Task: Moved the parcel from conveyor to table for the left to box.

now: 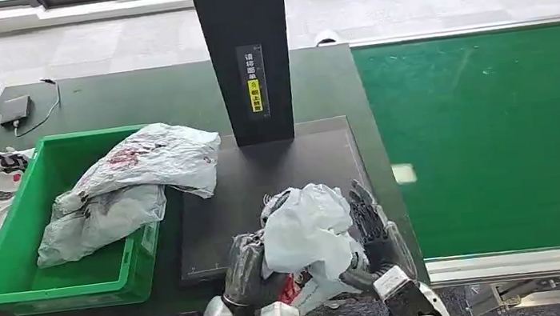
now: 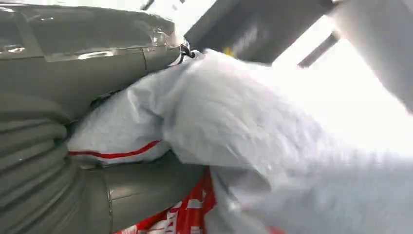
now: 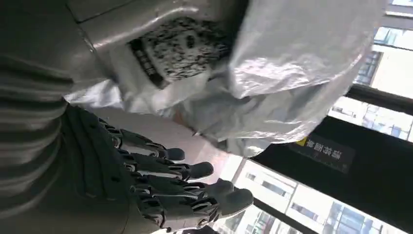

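Showing red print on parcel (image 2: pixel 234 126) | left wrist view

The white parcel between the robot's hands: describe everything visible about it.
The white parcel is a soft, crumpled plastic mailer bag, glossy and wrinkled, with red print near its lower part and a thin red stripe seen in the left wrist view. The right wrist view shows a black-speckled label on it. It is held bunched and roughly upright above the near edge of the dark mat on the table. The left hand grips it from one side; the right hand touches the other side, fingers spread.
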